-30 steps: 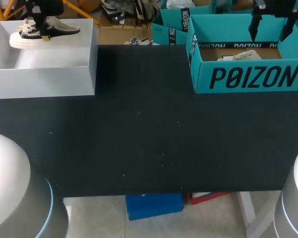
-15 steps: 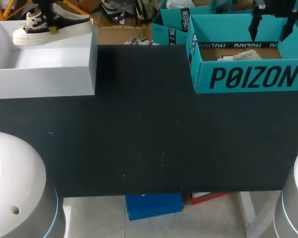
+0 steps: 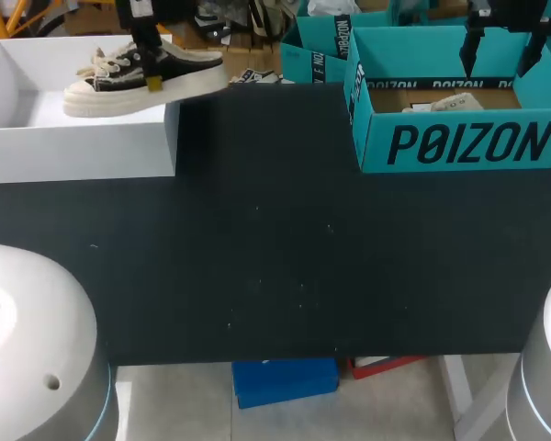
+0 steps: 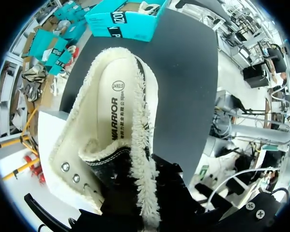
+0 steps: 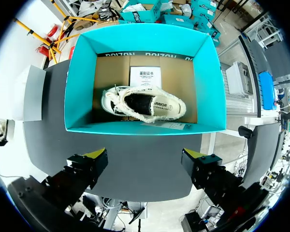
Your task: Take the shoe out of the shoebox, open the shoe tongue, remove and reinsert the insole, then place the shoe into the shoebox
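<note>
One shoe (image 3: 142,78) pinched in left gripper (image 3: 150,66), held above right wall of white box (image 3: 83,147), toe over the box, heel out past it above black table (image 3: 275,266). Right gripper (image 5: 145,155) spread wide, hanging over open teal shoebox (image 5: 140,128); second shoe (image 5: 144,104) lying inside on its cardboard floor.

The table (image 3: 275,266) has a flat black top, dotted across its middle with a few small pale specks. Two open-topped boxes stand directly on it, both along the far edge and well apart, with bare black surface between them and all the way to the near edge. A white box (image 3: 83,152) sits at the far left corner. A teal shoebox (image 3: 459,147) sits at the far right corner, its long printed side turned to the near edge.
</note>
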Tool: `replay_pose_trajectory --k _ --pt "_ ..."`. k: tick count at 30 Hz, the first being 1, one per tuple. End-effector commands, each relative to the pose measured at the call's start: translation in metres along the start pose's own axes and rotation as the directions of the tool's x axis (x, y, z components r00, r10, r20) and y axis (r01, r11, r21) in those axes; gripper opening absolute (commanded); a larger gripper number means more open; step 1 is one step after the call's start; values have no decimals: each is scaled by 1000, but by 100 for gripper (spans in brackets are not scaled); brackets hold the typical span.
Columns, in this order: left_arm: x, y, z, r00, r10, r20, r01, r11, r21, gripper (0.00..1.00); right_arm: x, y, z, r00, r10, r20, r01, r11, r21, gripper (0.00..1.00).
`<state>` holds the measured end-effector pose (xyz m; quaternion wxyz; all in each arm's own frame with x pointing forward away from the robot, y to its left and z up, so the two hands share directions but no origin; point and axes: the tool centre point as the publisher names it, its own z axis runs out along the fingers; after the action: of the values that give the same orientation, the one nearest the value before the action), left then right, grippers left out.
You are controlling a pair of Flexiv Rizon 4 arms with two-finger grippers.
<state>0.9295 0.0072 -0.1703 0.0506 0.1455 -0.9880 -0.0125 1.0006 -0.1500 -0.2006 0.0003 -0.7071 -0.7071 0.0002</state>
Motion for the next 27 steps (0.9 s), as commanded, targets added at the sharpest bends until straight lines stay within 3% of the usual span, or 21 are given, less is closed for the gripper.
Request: replay_pose_trajectory --k 1,7,10,27 --pt "58 -19 13 903 1 429 7 1000 -16 0 0 0 -1 1000 0 0 0 1000 0 100" --pt "81 -35 37 911 -8 412 20 999 -25 0 0 0 -1 1000 0 0 0 1000 0 100" --pt "89 -39 49 934 39 355 -20 998 -57 0 0 0 -1 1000 0 0 0 1000 0 100" --pt "89 -39 49 934 39 355 -20 998 -57 0 0 0 -1 1000 0 0 0 1000 0 100"
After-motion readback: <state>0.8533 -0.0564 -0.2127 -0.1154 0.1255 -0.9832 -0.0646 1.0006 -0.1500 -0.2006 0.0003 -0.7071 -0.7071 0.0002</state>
